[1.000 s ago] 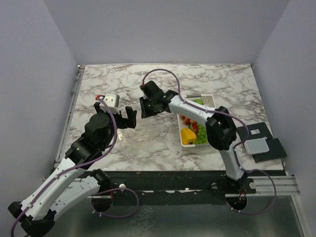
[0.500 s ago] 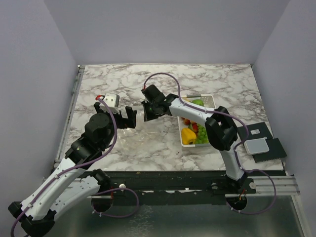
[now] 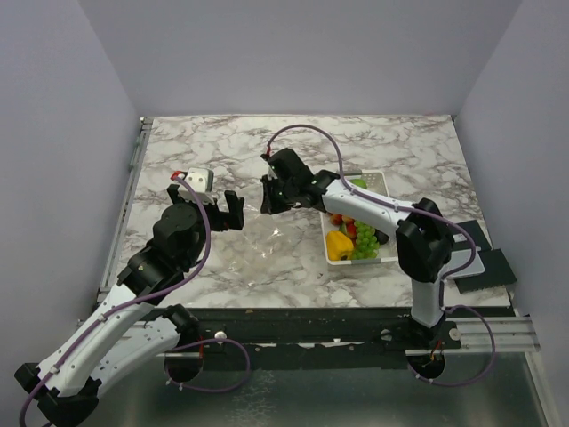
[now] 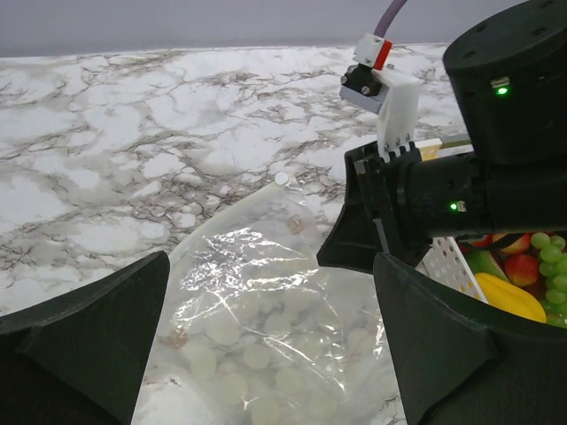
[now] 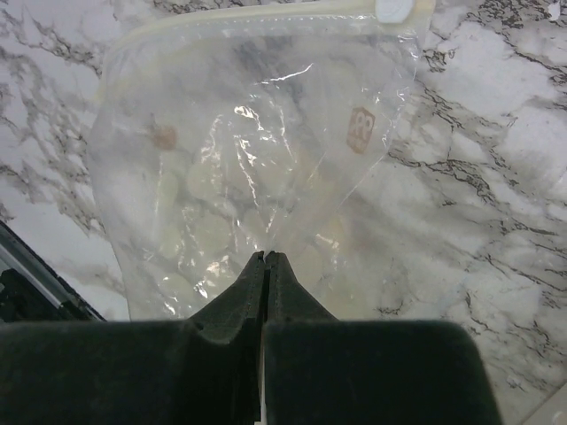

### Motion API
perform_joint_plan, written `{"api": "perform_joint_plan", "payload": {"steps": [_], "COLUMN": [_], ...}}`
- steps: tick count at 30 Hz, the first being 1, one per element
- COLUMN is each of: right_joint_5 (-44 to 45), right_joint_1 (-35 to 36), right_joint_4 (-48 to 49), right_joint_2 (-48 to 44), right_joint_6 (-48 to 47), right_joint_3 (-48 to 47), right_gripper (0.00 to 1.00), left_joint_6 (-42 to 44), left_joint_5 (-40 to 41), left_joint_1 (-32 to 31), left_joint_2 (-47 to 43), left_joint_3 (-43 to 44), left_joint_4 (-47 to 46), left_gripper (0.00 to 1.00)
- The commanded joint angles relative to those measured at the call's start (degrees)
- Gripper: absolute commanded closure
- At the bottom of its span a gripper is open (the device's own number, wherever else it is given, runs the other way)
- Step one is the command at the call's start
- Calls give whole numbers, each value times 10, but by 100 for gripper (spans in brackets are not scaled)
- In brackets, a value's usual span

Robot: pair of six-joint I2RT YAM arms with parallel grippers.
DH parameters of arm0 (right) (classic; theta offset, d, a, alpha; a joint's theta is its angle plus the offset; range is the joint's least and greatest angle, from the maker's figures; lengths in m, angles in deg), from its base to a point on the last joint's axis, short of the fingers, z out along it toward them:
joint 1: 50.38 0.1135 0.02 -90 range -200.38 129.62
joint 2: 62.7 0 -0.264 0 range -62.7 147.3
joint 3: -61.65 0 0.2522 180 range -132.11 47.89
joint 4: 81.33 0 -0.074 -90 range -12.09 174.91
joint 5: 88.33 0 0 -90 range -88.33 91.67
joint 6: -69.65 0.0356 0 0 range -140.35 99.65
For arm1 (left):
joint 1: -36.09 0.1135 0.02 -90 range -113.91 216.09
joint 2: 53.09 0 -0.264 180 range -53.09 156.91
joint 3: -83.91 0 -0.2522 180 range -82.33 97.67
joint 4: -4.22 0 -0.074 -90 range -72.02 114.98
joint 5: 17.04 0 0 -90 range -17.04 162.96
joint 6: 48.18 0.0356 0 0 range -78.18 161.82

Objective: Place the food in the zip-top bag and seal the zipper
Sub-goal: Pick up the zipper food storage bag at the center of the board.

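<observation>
The clear zip-top bag [image 3: 267, 247] with white dots is partly lifted off the marble between the two grippers. My right gripper [image 3: 267, 204] is shut on the bag partway down from the zipper; its wrist view shows the tips [image 5: 266, 256] pinching the plastic [image 5: 248, 168]. The whitish zipper [image 5: 266, 18] runs along the far edge, with its slider [image 5: 395, 8] at the right end. My left gripper [image 3: 228, 213] is open and empty, and hovers over the bag [image 4: 257, 336]. The food, with a yellow pepper [image 3: 338, 243] and green grapes [image 3: 364, 245], sits in the white basket [image 3: 380, 179].
The white slotted basket stands right of the bag, close to the right arm's forearm. A dark pad with a grey plate [image 3: 484, 258] lies at the table's right edge. The table's metal rail runs along the left side.
The right arm's elbow has swung right and its gripper has shifted slightly right and nearer, with the bag in its jaws. The bag now is partly lifted. The left arm has not moved.
</observation>
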Motion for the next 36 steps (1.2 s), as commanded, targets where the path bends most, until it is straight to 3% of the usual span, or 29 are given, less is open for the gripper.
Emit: {"api": "perform_joint_plan", "payload": {"steps": [1,19,36], "right_joint_5": [-17,15,85], "right_joint_1": [0,0,0], "right_joint_4": [29,26,-64], "right_joint_2": [-47,-230,-404], "right_joint_6": [-13,-68,-149], "right_joint_3": [28,141,173], "right_gripper": [99,99,99], "left_joint_6": [-3,-20,-31], "left_joint_5": [31,28,-22], "left_joint_1": [-3,-2,4], "left_joint_2": [-1,6,18], "left_joint_3": [-5,-2,2], "left_joint_4": [10,10,8], "left_gripper": [1,1,2]}}
